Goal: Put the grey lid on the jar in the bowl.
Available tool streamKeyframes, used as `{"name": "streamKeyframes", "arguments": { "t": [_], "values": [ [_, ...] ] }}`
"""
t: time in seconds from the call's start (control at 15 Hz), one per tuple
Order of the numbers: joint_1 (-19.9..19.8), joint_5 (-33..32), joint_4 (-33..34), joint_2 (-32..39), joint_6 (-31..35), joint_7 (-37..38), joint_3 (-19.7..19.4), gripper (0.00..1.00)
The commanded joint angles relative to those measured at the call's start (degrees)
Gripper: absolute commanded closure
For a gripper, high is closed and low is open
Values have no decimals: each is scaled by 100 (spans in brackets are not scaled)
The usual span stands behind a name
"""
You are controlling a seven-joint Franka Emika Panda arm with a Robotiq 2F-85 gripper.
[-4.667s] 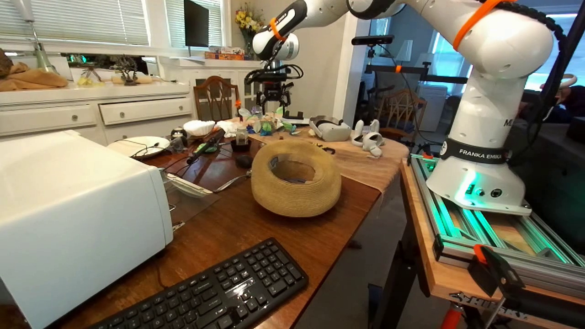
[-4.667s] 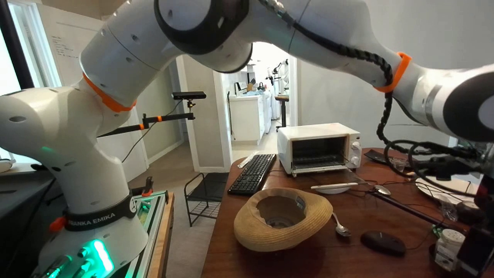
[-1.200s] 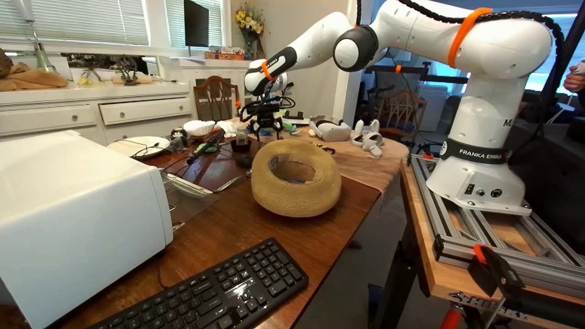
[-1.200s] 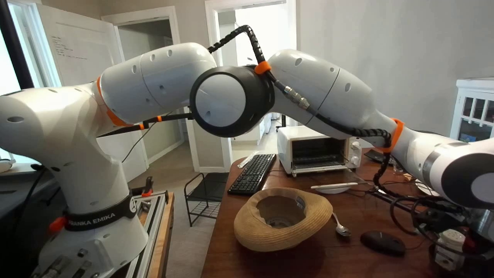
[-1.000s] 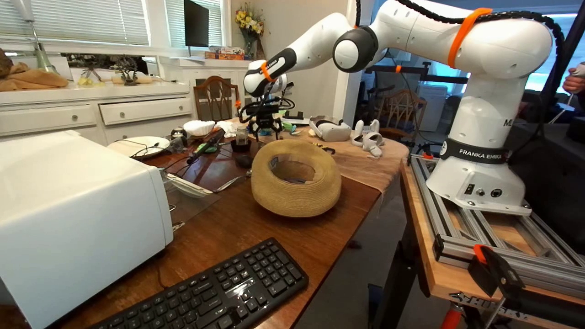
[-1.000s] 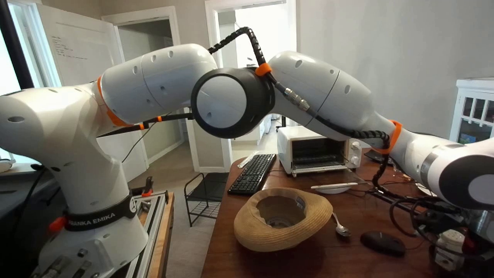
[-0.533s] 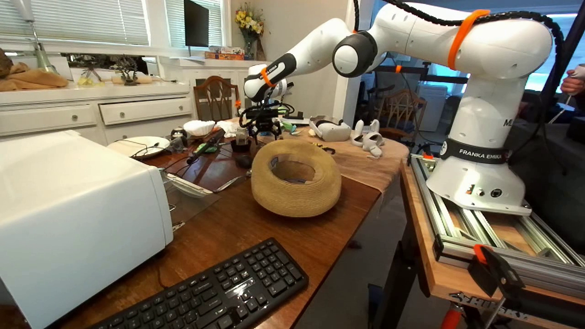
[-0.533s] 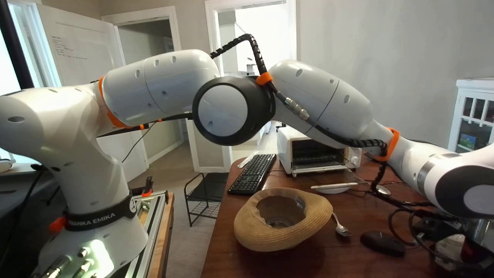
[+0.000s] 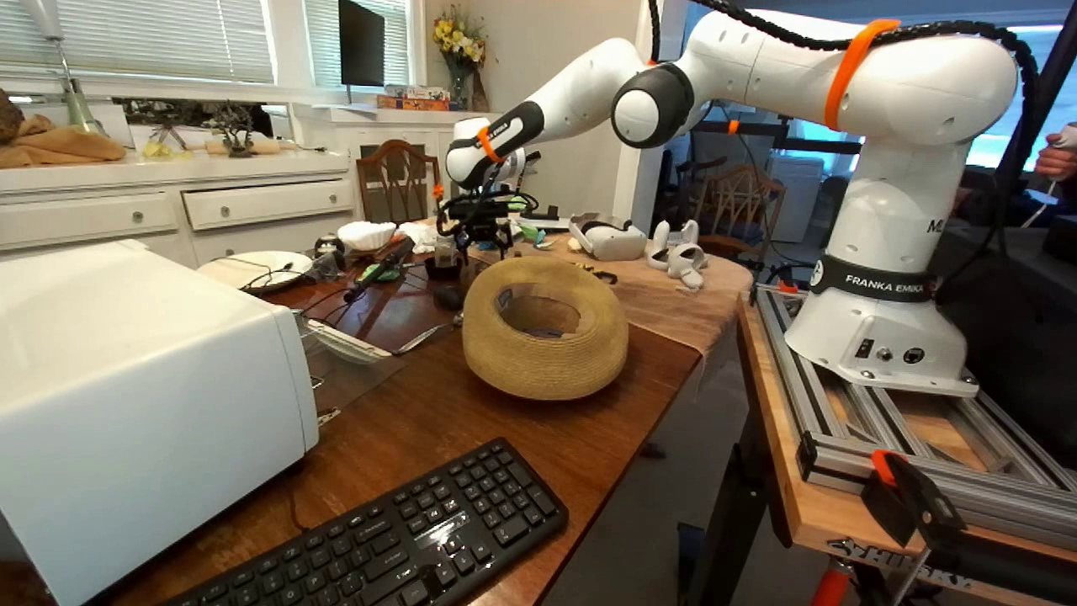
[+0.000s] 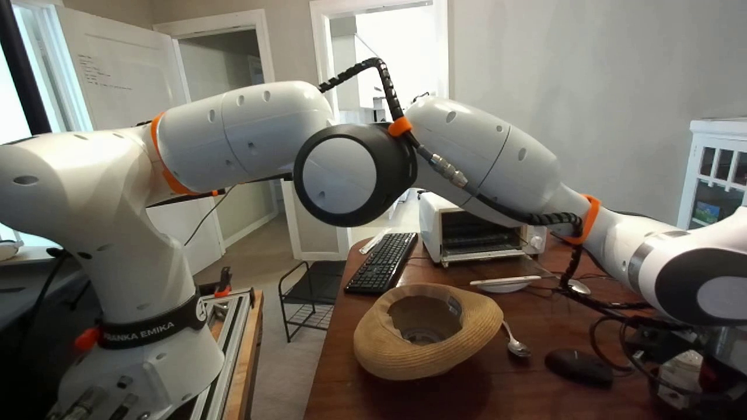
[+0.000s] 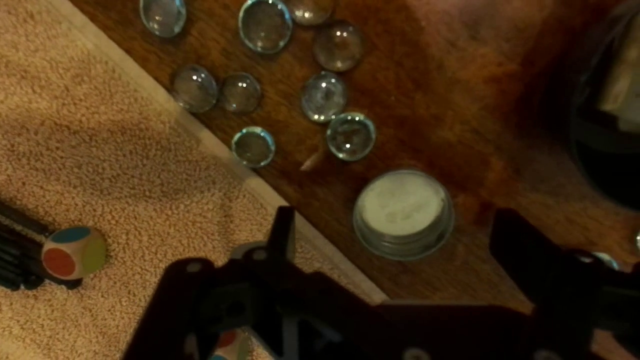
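Note:
A round grey lid with a pale inner face turned up lies on the dark wood table in the wrist view, beside the cloth edge. My gripper is open above it, with the lid between the fingertips in the picture and neither finger touching it. In an exterior view the gripper hangs low behind the hat. The jar stands in a small dark bowl just beside the gripper. Jar and bowl are cut by the wrist view's right edge. In an exterior view cables partly cover the jar.
Several clear glass beads lie near the lid. A tan cloth covers the table beside it. A straw hat, spoon, mouse and toaster oven stand further off. A white headset lies on the cloth.
My gripper has come down from high over the far end of the table. In the last second it has lowered slightly and shifted a little toward the jar. It stays open.

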Motion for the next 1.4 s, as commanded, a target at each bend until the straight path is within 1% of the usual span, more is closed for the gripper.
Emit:
{"name": "streamKeyframes", "arguments": {
  "t": [0.0, 0.47, 0.53, 0.6, 0.73, 0.8, 1.0, 1.07, 1.2, 1.33],
  "values": [
    [5, -36, 350, 284, 43, -29, -1, 0],
    [-1, -45, 429, 389, 24, -33, -19, 0],
    [3, -48, 449, 400, 22, -34, -22, 10],
    [9, -51, 469, 411, 23, -36, -23, 28],
    [15, -50, 521, 427, 26, -44, -20, 42],
    [18, -49, 544, 431, 28, -46, -20, 51],
    [21, -43, 589, 444, 35, -40, -21, 73],
    [20, -43, 582, 436, 29, -31, -27, 77],
    [18, -41, 575, 429, -1, 6, -37, 77],
    [34, -68, 460, 269, -100, 132, -125, 77]
  ]
}}
